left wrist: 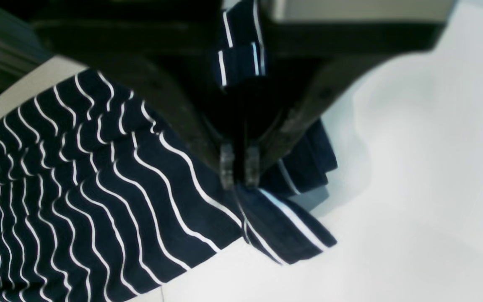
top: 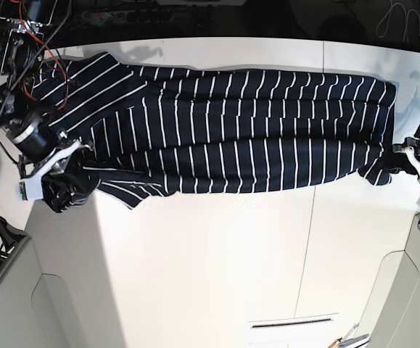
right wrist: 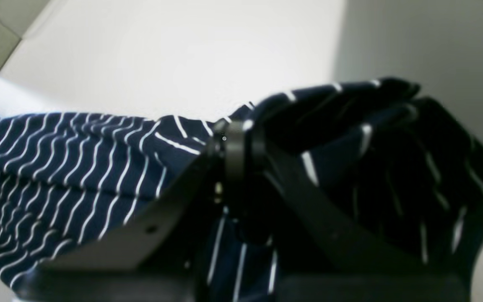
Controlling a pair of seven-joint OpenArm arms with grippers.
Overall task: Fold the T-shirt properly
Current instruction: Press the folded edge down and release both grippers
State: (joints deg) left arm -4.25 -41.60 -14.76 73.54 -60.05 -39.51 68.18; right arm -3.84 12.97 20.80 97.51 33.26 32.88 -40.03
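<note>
— Where did you have the shirt at that point?

— The T-shirt lay stretched across the far half of the table, and I held it at both ends. My left gripper was pinched tight on a bottom corner of the cloth, at the right side of the table as the overhead camera saw it. My right gripper was clamped on the bunched sleeve end, over at the left side.

— What worried you?

— Mostly the thin bite on the left. Only a small flap of hem stuck out past those fingertips, so a hard pull along the shirt's length could have slid the cloth free and dropped that corner.

— And the other end?

— It was a wad, not a clean edge. Several layers seemed to be caught there, though that wrist view was dark and blurred, so I couldn't be sure how many. Had I carried that lump over, I judged the fold would have landed thick and crooked, with the sleeve trapped inside.

— Anything about the table?

— The far edge of the shirt ran close to the table's far edge. Moving the two ends unevenly could have skewed the whole body or dragged it off the back.
</note>
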